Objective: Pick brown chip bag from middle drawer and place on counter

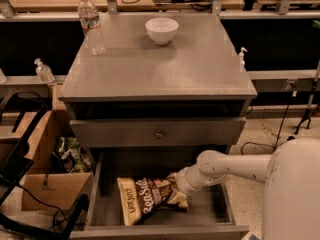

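Touching one brown chip bag [145, 200]: one tool [176, 186].

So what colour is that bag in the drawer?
The bag is dark brown and cream with white lettering, per the camera view; the gripper is at its right end.

counter [190, 69]: grey top across upper centre of frame | water bottle [92, 25] upright near its back-left corner | white bowl [161, 30] near its back edge, well apart from bottle | middle drawer [212, 211] open at bottom of frame, brown chip bag [142, 200] flat on its floor | gripper [175, 184] inside drawer at bag's right end
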Robot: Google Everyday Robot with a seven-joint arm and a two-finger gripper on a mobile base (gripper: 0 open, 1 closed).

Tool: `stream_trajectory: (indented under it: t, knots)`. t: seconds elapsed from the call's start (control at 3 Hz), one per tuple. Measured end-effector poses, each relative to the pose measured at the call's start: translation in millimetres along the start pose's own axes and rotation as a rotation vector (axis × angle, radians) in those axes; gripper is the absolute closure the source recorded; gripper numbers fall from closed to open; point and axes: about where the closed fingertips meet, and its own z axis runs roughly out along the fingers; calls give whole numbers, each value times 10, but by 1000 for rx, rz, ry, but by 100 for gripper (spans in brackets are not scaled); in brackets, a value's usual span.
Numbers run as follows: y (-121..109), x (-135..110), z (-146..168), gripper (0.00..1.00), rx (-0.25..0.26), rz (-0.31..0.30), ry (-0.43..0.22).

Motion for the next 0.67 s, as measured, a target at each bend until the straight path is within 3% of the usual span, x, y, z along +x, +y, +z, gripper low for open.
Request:
stream_trajectory:
  t: [0.33, 0.67]
  knots:
    - [17, -35, 21, 89, -4, -5, -7]
    - [25, -40, 33, 100, -7, -5, -8]
